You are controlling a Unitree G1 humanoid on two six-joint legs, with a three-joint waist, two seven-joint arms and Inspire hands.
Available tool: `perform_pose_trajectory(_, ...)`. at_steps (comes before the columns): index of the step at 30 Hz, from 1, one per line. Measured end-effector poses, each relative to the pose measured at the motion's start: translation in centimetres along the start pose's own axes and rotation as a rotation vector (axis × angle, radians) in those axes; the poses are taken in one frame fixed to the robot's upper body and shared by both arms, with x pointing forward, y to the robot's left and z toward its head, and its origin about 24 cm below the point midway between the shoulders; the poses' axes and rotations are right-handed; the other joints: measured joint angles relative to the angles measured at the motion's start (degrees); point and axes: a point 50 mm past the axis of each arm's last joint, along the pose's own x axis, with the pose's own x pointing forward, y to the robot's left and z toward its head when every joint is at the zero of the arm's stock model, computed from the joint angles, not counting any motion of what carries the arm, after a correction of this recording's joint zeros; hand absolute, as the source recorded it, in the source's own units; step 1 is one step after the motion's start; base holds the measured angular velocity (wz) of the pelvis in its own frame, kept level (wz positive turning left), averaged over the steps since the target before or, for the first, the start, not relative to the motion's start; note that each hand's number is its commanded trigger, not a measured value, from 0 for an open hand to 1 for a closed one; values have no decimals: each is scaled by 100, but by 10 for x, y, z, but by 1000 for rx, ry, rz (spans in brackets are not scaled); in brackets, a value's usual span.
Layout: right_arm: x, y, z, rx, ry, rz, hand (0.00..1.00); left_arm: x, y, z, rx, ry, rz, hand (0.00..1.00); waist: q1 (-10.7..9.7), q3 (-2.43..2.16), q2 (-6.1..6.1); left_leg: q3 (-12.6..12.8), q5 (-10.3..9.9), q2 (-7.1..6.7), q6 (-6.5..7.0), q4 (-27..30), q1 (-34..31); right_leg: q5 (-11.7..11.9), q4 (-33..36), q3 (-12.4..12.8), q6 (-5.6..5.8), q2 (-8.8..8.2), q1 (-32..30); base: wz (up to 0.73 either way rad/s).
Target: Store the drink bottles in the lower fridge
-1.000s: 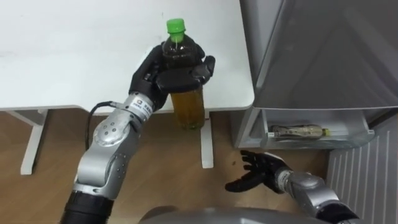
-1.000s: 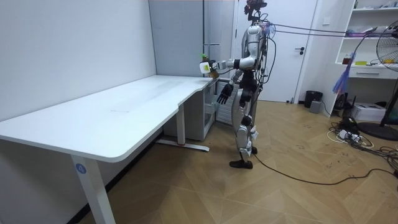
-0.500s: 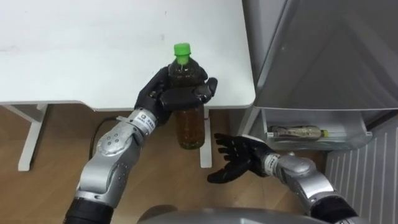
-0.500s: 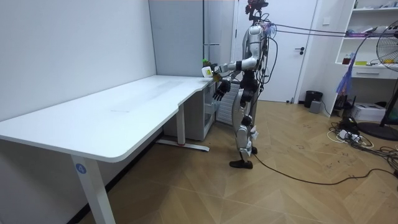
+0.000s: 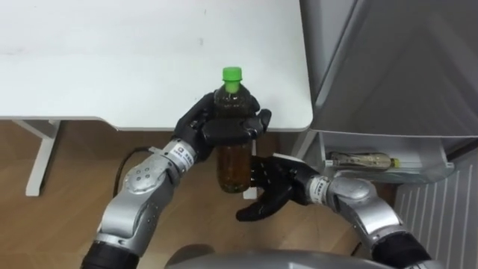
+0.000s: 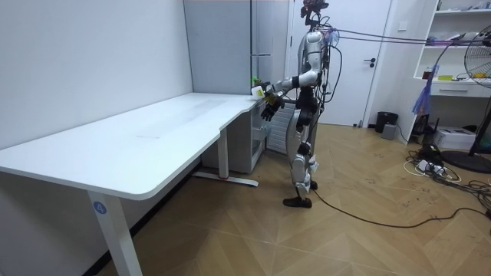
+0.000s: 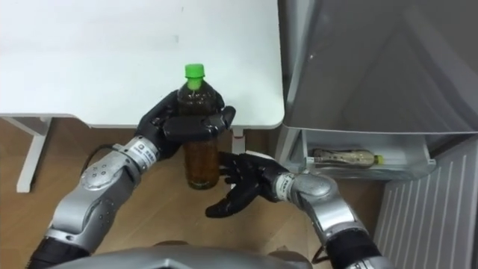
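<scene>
A bottle of amber drink [image 5: 232,153] with a green cap [image 5: 232,73] is held upright in front of me, off the white table's corner. My left hand [image 5: 216,127] is shut on its upper half [image 7: 196,112]. Just below and to the right, my right hand [image 5: 270,190] is open, its fingers spread close beside the bottle's base [image 7: 243,183]. To the right stands the grey fridge [image 5: 396,60]; its lower drawer [image 5: 385,161] is open with a second bottle [image 5: 362,159] lying on its side inside. In the room view I stand at the table's far corner beside the fridge [image 6: 261,84].
The white table [image 5: 112,60] spans the left and centre, and its leg [image 5: 41,161] stands on the wood floor. A white ribbed panel [image 5: 437,224] sits at the lower right under the drawer. In the room view a fan [image 6: 479,92] and shelves stand on the room view's right.
My left hand has carried the bottle down and to the right, nearer my body. My right hand has risen and moved left, from near the drawer to just under the bottle.
</scene>
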Motion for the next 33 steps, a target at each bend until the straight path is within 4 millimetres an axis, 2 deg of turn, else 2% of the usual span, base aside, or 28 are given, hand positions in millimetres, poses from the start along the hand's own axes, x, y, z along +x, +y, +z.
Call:
perform_pose_trajectory(7, 4, 10, 11, 49, -84, 83, 0, 0, -1, -1, 46, 14, -14, 100, 54, 57, -91, -42, 1, 0, 2, 15, -33, -2, -1, -37, 4, 3, -21, 2)
perform_pose_trajectory(10, 6, 16, 14, 101, -128, 129, 0, 1, -2, -7, 33, 33, -13, 100, 76, 57, -98, -36, 2, 3, 3, 18, -36, -2, 7, -36, 4, 2, -30, -2)
perform_pose_trajectory(25, 4, 17, 7, 236, -146, 161, 0, 3, -9, -12, 77, 62, -41, 100, 129, 50, -86, -39, 3, 1, 4, 8, -77, -2, 7, -40, 4, 6, -72, 0)
perform_pose_trajectory(26, 3, 17, 7, 241, -147, 161, 16, 3, -9, -12, 78, 62, -41, 100, 127, 50, -86, -44, 3, 1, 4, 8, -78, -2, 7, -42, 4, 6, -73, 0)
perform_pose_trajectory(28, 3, 17, 7, 243, -145, 162, 66, 3, -9, -12, 81, 63, -42, 100, 127, 49, -84, -49, 3, 1, 4, 9, -79, -2, 6, -44, 4, 8, -73, 0)
perform_pose_trajectory(29, 4, 18, 7, 243, -141, 167, 100, 3, -11, -12, 88, 68, -48, 100, 132, 45, -78, -50, 3, 1, 4, 9, -79, -2, 6, -45, 4, 8, -74, 0)
perform_pose_trajectory(33, 4, 19, 5, 253, -123, 171, 100, 3, -12, -14, 116, 79, -56, 100, 138, 35, -67, -50, 3, 0, 4, 10, -69, -2, 6, -44, 4, 7, -68, 0)
